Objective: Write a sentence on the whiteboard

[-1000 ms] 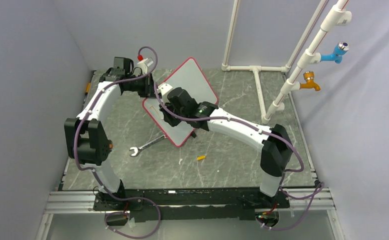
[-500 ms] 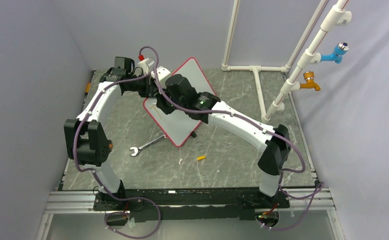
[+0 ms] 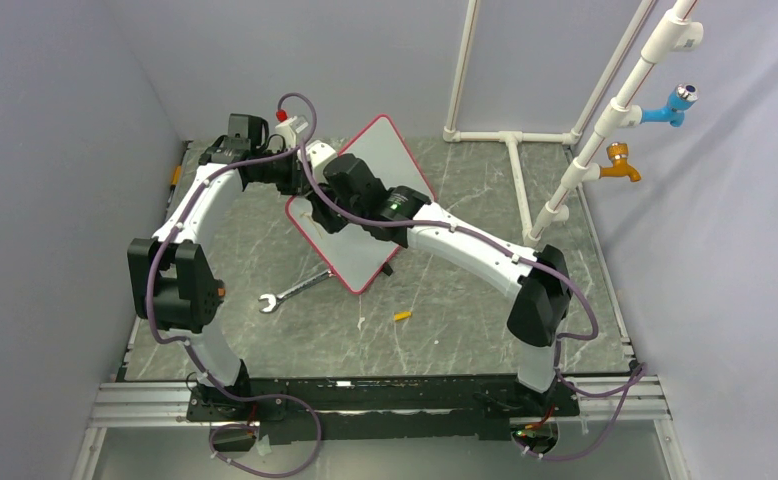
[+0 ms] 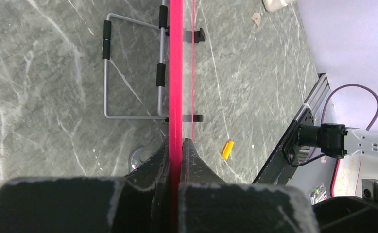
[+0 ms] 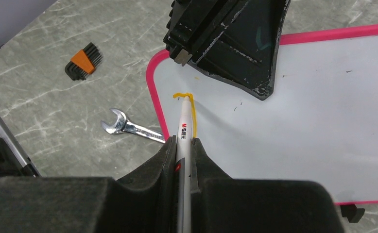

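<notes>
Right end effector (image 5: 183,143) shifted leftward, gripping marker (image 5: 183,121), tip on whiteboard (image 5: 299,107); left end effector (image 4: 176,144) clamps it.

You see your right claw (image 5: 183,141) clamped on a white marker (image 5: 183,124), its tip touching the whiteboard (image 5: 313,111) at a short hooked orange stroke (image 5: 193,110) near the board's rounded left corner. Just above the stroke, your left claw (image 5: 231,53) pinches the board's red-framed far edge. On the table (image 5: 46,116) left of the board lie a wrench (image 5: 131,127) and, farther off, a hex key set (image 5: 84,60).
</notes>
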You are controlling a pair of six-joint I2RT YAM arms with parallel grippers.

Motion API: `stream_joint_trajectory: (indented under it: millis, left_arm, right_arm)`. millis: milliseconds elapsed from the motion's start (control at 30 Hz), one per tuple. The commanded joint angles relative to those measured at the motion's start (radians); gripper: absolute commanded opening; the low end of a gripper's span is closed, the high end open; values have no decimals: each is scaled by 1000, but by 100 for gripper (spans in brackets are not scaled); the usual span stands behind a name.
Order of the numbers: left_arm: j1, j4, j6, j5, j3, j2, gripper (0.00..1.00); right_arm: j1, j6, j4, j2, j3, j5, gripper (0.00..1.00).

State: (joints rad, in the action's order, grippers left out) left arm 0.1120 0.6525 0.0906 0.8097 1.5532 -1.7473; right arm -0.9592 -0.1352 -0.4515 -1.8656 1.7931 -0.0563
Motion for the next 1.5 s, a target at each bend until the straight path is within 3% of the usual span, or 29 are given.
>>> stream_joint_trajectory:
  millis: [0, 700, 1467]
  left_arm:
    - [7, -27, -73, -79, -4, 41, 0]
    - [8, -25, -76, -77, -1, 49, 0]
    - [19, -28, -78, -65, -7, 57, 0]
  right_arm:
    - [-2, -9, 15, -6, 1, -47, 0]
    - [17, -50, 19, 74, -203, -91, 0]
    - [38, 3, -15, -51, 81, -82, 0]
